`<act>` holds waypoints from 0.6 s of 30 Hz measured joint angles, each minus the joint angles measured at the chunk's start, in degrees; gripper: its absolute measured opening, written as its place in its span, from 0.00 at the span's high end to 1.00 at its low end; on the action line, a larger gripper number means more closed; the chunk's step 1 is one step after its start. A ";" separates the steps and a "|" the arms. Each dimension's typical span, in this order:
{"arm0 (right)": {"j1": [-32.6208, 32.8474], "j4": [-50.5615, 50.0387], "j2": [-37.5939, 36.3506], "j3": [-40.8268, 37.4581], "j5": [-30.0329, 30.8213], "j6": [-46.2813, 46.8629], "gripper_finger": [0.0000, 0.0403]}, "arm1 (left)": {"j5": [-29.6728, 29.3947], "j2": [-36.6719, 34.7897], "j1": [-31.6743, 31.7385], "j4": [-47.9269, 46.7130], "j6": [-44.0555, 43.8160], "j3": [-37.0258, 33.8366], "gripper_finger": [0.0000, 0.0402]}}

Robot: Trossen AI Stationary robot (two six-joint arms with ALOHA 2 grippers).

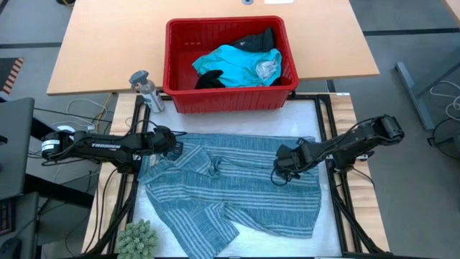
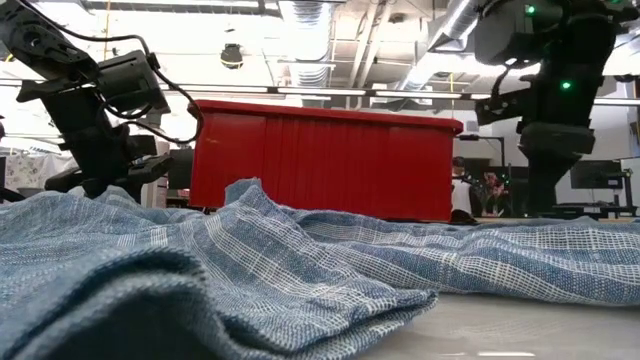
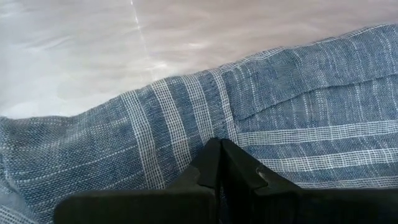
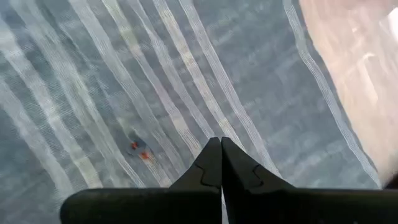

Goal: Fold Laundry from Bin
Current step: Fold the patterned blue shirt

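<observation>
— Where is the striped garment (image 1: 237,183) lying for us?

— It is lying spread on the surface (image 1: 302,122) in front of the bin (image 1: 230,97), long axis running left to right between our arms. We are resting the left gripper (image 1: 175,146) on its far-left edge and the right gripper (image 1: 279,173) well inside its right half.

— Are we gripping?

— Both are looking clenched; on cloth, we cannot tell.

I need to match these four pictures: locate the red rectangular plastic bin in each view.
High view: the red rectangular plastic bin sits top centre, behind the blue-grey striped cloth garment.
Low view: centre, its long side wall rising beyond the garment.
Left wrist view: not in it.
Right wrist view: not in it.
Shared landmark: the striped garment, seen in all four.
</observation>
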 joint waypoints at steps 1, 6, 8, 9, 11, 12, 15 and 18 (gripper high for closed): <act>0.00 0.94 0.00 0.00 0.16 -0.61 0.94 | 0.85 0.00 0.00 0.75 1.10 0.00 1.00; -0.02 4.56 0.00 0.00 2.14 -3.53 0.92 | 6.29 0.00 0.00 5.68 9.21 0.00 0.99; -0.02 6.07 0.00 0.00 2.49 -4.60 0.91 | 7.55 0.00 -0.02 6.59 10.91 0.02 0.96; -0.06 6.80 0.00 0.00 2.56 -5.19 0.91 | 7.66 0.00 -0.02 6.32 11.55 0.21 0.94; -0.15 8.01 0.00 0.00 2.60 -5.78 0.91 | 7.41 0.02 -0.01 5.66 12.33 0.78 0.90; -0.15 8.44 0.00 0.00 2.63 -5.90 0.90 | 7.19 0.02 -0.01 5.66 12.70 1.04 0.87; -0.12 9.42 0.00 0.00 2.63 -5.90 0.90 | 7.06 0.02 0.00 5.62 14.28 2.27 0.78; -0.02 10.21 0.00 0.00 2.65 -5.90 0.90 | 8.63 0.02 0.00 5.66 17.65 4.35 0.69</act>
